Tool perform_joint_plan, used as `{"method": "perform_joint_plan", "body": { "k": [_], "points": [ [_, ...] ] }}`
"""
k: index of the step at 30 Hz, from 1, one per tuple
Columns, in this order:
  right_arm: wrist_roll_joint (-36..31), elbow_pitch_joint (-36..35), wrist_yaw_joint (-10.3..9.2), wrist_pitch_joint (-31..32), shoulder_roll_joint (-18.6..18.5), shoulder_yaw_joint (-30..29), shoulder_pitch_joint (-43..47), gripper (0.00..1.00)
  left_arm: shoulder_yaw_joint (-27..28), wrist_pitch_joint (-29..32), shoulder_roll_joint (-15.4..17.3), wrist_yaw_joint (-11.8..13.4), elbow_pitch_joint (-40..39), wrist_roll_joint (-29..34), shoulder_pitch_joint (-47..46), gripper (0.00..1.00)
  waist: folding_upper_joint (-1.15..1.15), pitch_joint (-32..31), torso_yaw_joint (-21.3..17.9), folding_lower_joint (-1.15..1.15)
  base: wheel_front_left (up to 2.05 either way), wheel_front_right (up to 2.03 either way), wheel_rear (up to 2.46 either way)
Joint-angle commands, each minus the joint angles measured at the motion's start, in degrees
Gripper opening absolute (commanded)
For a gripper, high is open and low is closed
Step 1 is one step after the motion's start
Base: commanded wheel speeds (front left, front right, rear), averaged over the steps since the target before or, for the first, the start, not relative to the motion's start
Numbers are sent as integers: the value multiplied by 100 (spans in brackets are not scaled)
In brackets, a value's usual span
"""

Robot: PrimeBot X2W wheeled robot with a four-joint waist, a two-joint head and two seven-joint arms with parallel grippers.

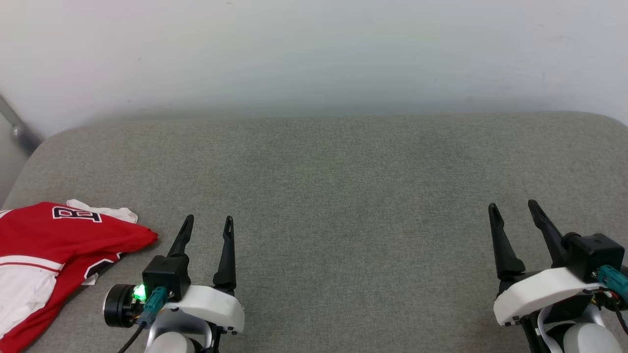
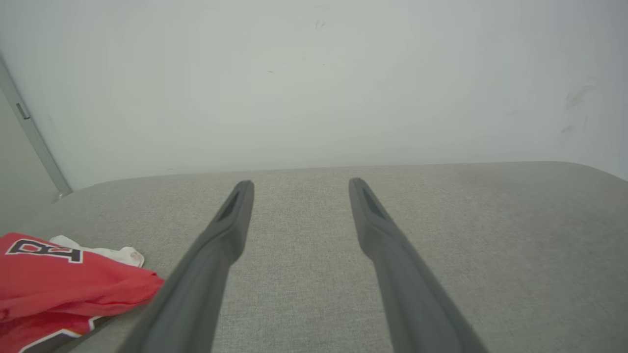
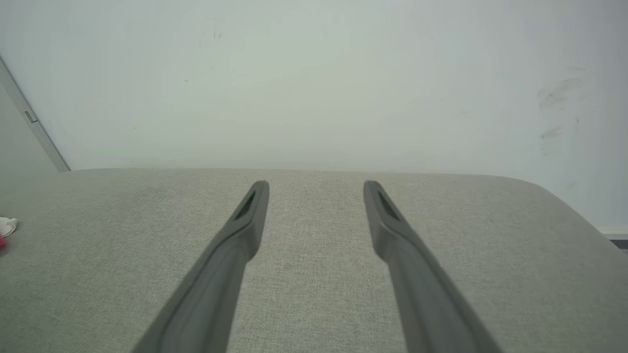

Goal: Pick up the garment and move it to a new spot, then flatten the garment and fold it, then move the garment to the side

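1 garment (image 1: 59, 240); 2 pincers: left pincer (image 1: 209, 218), right pincer (image 1: 512, 204); 1 grey cushion (image 1: 343, 196).

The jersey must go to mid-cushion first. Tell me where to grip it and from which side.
Grip the jersey by the red corner that juts toward the left tool. Probably best to bring that open tool in from the corner's right, low over the cushion: the cloth there is bunched, pointed and nearest.

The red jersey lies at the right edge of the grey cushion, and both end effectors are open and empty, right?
Wrong side: the head view shows the red jersey at the left edge of the grey cushion. The left end effector and right end effector are indeed open and empty.
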Motion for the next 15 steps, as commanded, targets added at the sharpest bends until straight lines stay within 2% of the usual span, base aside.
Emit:
{"method": "perform_joint_plan", "body": {
  "k": [1,15],
  "points": [
    [-131,-47,0,-52,25,-9,58,100,16,-45,7,30,0,93,-73,100,0,-3,3,0,0,0,0],
    [-429,-73,-1,-174,41,-66,79,100,103,-195,-99,21,36,563,-10,100,0,-2,40,0,0,0,0]
  ]
}}
